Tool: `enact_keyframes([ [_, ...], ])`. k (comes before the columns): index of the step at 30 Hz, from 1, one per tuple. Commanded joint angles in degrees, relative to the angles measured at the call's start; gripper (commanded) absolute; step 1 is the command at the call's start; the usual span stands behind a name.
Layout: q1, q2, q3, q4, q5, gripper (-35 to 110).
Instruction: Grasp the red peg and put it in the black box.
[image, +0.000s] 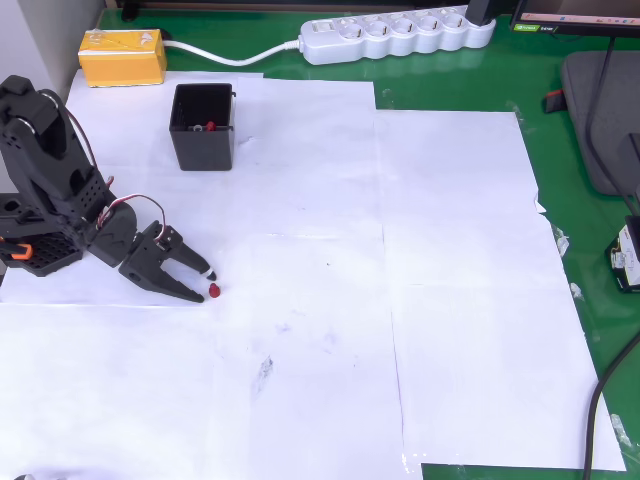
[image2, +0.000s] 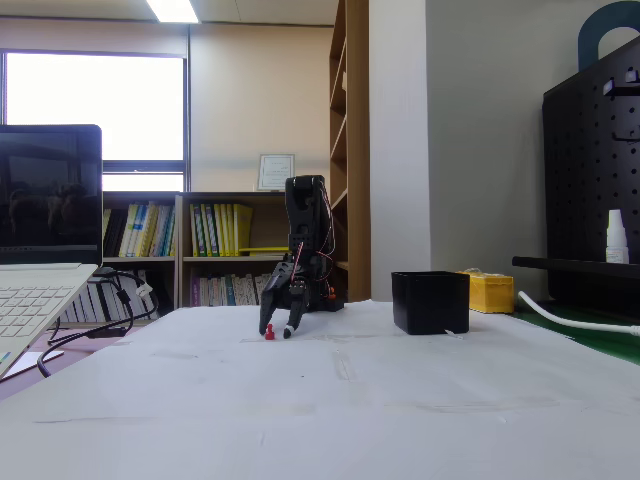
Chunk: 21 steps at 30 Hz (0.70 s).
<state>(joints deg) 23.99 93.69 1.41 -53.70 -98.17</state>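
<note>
Down at the left of the overhead view, the gripper (image: 205, 281) is open around the red peg (image: 214, 291); the black box (image: 203, 127) sits upper left.

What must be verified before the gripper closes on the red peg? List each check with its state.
1. Gripper open, fingers spread: ok.
2. Red peg lying on the paper by the fingertips: ok.
3. Peg centred between the fingers: not ok; overhead view puts it just past the lower fingertip.
4. Fingertips low enough, near the paper in the fixed view: ok.
5. Black box upright, open: ok.
6. Box empty: not ok, something small and red lies inside.
</note>
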Motion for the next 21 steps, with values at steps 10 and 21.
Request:
enact_keyframes([
  [10,0.7,1.0,-3.0,-1.6,1.5,32],
  [21,1.4,7.2,-1.5,-9.4,1.1,36],
])
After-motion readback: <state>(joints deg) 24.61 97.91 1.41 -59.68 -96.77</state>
